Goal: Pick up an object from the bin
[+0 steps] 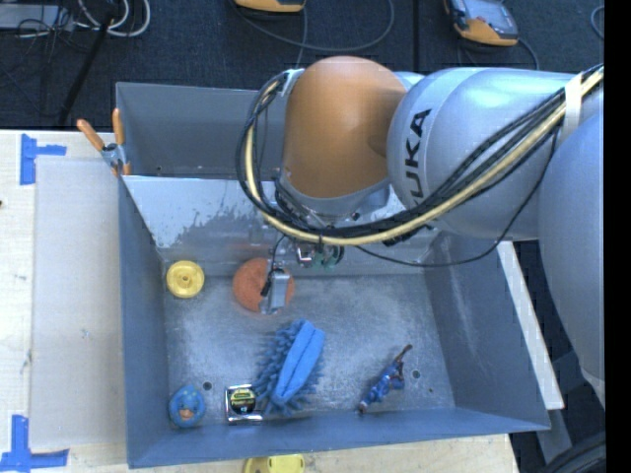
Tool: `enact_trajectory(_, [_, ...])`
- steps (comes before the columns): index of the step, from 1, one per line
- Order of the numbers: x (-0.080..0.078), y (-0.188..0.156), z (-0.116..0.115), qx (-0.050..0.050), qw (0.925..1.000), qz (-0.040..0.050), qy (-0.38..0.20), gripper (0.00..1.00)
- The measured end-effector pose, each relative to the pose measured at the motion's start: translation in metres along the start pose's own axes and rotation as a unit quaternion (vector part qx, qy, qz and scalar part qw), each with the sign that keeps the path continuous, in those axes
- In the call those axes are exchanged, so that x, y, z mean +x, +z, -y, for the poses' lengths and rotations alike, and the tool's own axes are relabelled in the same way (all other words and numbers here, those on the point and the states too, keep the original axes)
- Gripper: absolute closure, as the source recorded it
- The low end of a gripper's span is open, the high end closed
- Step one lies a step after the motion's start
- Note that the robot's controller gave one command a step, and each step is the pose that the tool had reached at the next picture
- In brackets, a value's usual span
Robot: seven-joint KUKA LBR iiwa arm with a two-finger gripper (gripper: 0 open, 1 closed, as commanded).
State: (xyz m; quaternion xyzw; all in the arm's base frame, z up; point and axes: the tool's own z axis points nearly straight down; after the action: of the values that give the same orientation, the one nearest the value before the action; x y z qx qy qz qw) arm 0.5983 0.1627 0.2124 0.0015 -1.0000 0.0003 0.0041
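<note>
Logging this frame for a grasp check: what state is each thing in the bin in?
orange ball, resting, partly behind the gripper
gripper, low in the bin, beside the ball
yellow disc, lying flat, untouched
blue brush, lying loose
small blue figure, lying loose

Bin (148, 254): grey sheet metal, matt, its floor scuffed and speckled pale. Arm (473, 156): smooth silver shell with a soft sheen. Cover (340, 126): orange, smooth, glossy. Cables (325, 233): smooth sheathing. Ball (246, 286), far centre: orange, matt. Disc (184, 279), far left: yellow plastic, smooth. Duster (293, 361), near centre: blue, soft and tufted like cloth. Tape measure (240, 400), near left: shiny casing.
</note>
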Motion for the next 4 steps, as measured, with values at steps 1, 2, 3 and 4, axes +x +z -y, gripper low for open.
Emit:
enact_trajectory(1, [-0.002,-0.005,0.001,-0.001,1.0000,0.0040,0.002,0.00])
enact_trajectory(2, [0.012,0.050,0.021,-0.001,0.9998,0.0058,0.016,0.00])
enact_trajectory(3, [0.003,0.077,0.032,0.000,0.9982,0.0033,-0.061,0.00])
enact_trajectory(4, [-0.002,0.077,0.034,-0.001,0.9970,0.0059,-0.077,0.00])
